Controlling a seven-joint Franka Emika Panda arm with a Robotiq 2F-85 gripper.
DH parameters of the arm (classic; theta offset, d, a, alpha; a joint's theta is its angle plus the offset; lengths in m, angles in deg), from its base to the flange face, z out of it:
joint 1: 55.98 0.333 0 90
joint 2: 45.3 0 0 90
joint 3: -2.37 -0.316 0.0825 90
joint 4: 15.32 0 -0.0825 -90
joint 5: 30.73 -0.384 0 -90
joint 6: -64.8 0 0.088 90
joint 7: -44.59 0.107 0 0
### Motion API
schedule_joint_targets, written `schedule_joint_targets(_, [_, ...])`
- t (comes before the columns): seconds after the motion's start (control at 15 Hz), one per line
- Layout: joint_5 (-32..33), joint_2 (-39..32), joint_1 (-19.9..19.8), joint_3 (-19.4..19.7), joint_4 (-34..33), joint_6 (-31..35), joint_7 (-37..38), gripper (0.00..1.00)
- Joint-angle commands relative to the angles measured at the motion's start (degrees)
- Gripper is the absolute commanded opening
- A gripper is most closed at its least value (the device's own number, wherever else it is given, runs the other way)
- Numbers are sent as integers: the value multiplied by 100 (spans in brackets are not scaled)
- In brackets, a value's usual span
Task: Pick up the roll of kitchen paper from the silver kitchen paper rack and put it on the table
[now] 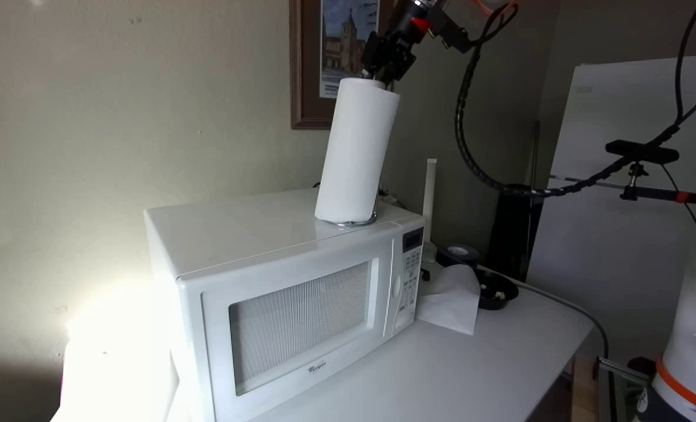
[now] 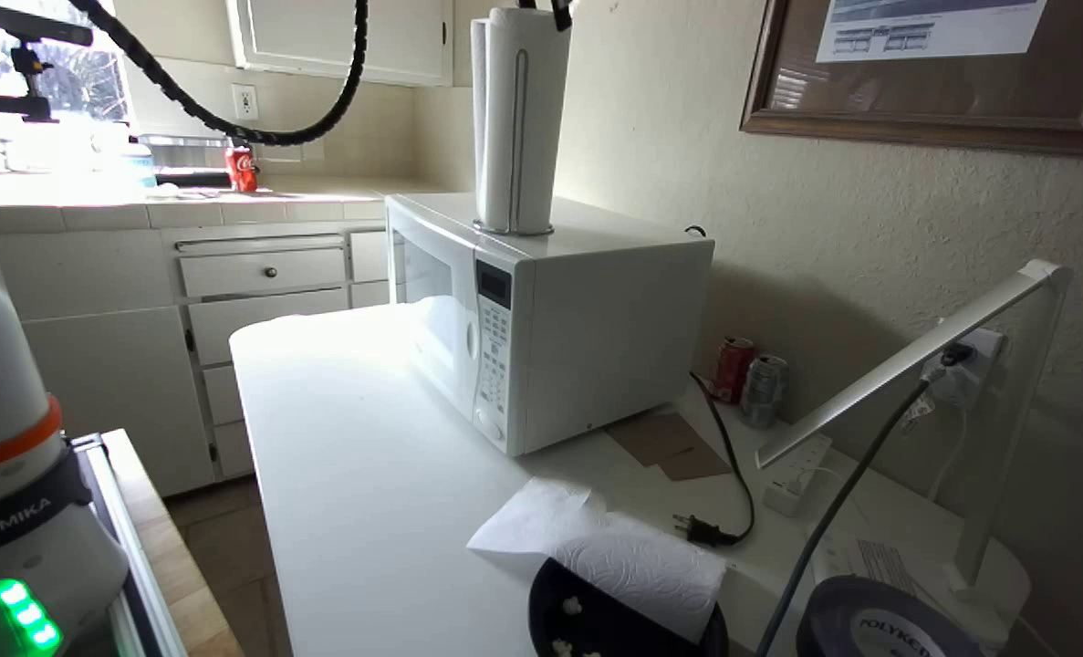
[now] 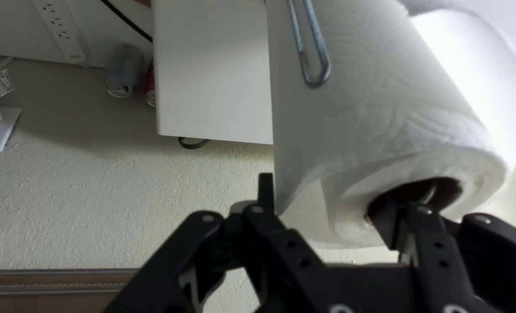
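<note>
The white roll of kitchen paper (image 1: 356, 152) stands on the silver kitchen paper rack (image 1: 353, 223) on top of the microwave. The roll (image 2: 536, 119) and the rack's wire rod (image 2: 520, 137) also show in an exterior view. My gripper (image 1: 378, 77) is at the roll's top end, pointing down. In the wrist view my gripper (image 3: 325, 198) is open, with one finger outside the roll (image 3: 371, 87) beside a loose sheet and one at the core's opening. That fingertip is partly hidden in the dark core. The rack's wire loop (image 3: 314, 65) lies along the paper. The white table (image 2: 349, 438) is below.
The white microwave (image 1: 289, 293) stands on the table against the wall. A crumpled white tissue (image 2: 641, 566) lies by a black bowl (image 1: 494, 290). A white lamp (image 2: 915, 365), a plug cord (image 2: 733, 465) and cans (image 2: 733, 370) are behind. A framed picture (image 1: 312, 70) hangs near the gripper.
</note>
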Motion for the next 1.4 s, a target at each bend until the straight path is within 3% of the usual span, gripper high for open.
schedule_joint_targets(0.0, [-92, -80, 45, 33, -36, 81, 42, 28])
schedule_joint_targets(0.33, [-105, -84, 47, 27, -48, 90, 46, 2])
schedule_joint_targets(1.33, [169, -42, 70, -250, -656, -267, 244, 3])
